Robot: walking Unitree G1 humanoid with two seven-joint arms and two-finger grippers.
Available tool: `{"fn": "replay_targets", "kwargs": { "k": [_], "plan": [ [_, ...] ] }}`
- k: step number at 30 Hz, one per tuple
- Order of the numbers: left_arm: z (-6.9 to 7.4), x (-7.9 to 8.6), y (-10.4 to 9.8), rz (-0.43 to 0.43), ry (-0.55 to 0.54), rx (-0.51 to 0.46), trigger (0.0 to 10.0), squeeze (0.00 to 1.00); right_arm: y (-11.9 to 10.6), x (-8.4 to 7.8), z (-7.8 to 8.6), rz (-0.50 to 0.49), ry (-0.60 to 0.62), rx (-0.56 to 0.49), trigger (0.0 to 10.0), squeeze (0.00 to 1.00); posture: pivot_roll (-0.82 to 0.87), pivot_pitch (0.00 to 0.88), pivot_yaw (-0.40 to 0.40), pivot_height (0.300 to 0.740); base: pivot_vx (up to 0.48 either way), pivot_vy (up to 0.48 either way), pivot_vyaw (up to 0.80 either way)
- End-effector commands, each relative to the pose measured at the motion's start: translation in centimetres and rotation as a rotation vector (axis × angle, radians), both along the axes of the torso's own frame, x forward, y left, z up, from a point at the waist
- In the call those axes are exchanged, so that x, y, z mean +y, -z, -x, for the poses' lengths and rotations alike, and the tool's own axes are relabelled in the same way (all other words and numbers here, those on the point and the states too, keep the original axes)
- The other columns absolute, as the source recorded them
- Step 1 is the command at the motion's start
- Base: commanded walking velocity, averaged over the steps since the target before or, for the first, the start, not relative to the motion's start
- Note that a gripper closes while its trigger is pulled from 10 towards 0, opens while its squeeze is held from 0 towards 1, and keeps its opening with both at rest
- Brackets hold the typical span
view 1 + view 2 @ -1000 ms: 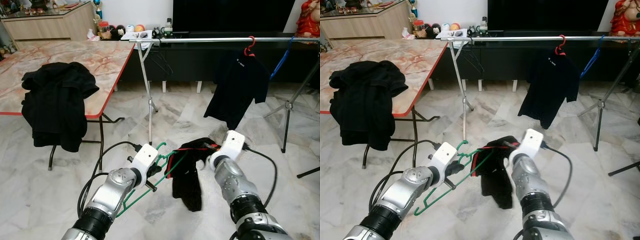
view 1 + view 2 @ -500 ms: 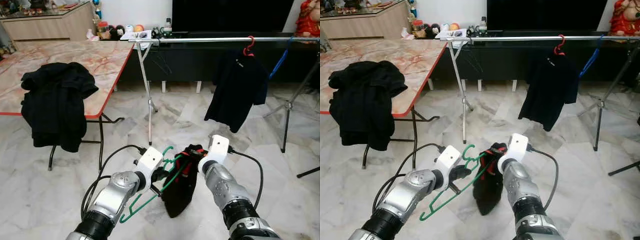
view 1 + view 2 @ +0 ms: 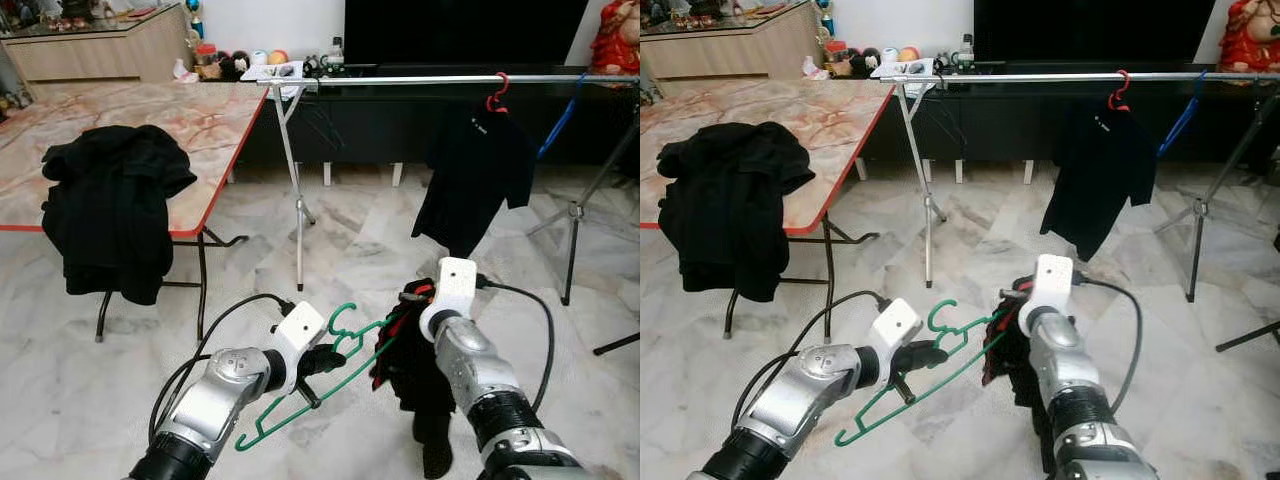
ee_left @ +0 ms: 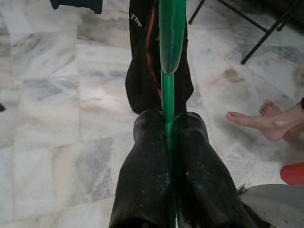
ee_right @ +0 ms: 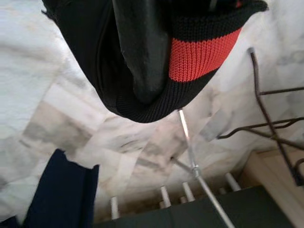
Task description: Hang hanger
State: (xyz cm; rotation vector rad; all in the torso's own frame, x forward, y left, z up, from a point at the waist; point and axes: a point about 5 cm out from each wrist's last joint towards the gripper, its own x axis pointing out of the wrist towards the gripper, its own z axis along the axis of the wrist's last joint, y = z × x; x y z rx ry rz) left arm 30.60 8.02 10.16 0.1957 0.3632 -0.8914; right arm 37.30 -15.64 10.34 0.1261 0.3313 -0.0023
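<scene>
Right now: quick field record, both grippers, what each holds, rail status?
left gripper: shut on green hanger, held low over the floor
right gripper: shut on black garment with red trim, by its collar
garment on hanger: not yet
rail: one black shirt on a red hanger
table: black clothes pile draped over the edge

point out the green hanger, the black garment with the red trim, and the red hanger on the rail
green hanger [image 3: 335, 372]: left eye view, on its upper arm below the hook.
black garment with red trim [image 3: 1012, 352]: right eye view, on the bunched cloth beside the right arm.
red hanger [image 3: 499, 93]: left eye view, on its hook at the rail.
</scene>
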Motion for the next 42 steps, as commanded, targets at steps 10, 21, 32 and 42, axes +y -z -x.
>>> {"fn": "replay_targets", "kwargs": {
  "k": [10, 21, 32, 42],
  "plan": [
    [0.6, 0.1, -0.1, -0.02, 0.061, -0.011, 10.0, 0.0, 0.2, 1.1, 0.0, 0.068, -0.122, 0.015, 10.0, 0.0, 0.12, 0.056, 0.048, 0.74, 0.0, 0.0, 0.0],
    [0.2, -0.3, -0.5, 0.006, 0.046, -0.044, 10.0, 0.0, 1.1, 4.4, 1.3, 0.129, -0.476, 0.008, 10.0, 0.0, 0.12, 0.054, 0.052, 0.74, 0.0, 0.0, 0.0],
    [-0.4, 0.6, 0.8, -0.119, -0.044, -0.037, 10.0, 0.0, 0.2, 2.8, 0.9, 0.093, -0.319, -0.008, 10.0, 0.0, 0.11, 0.051, 0.056, 0.74, 0.0, 0.0, 0.0],
    [-1.1, 1.2, 0.5, -0.12, -0.116, -0.075, 10.0, 0.0, 0.8, 2.3, 1.1, 0.128, -0.283, 0.016, 10.0, 0.0, 0.11, 0.054, 0.053, 0.74, 0.0, 0.0, 0.0]
  ]
}}
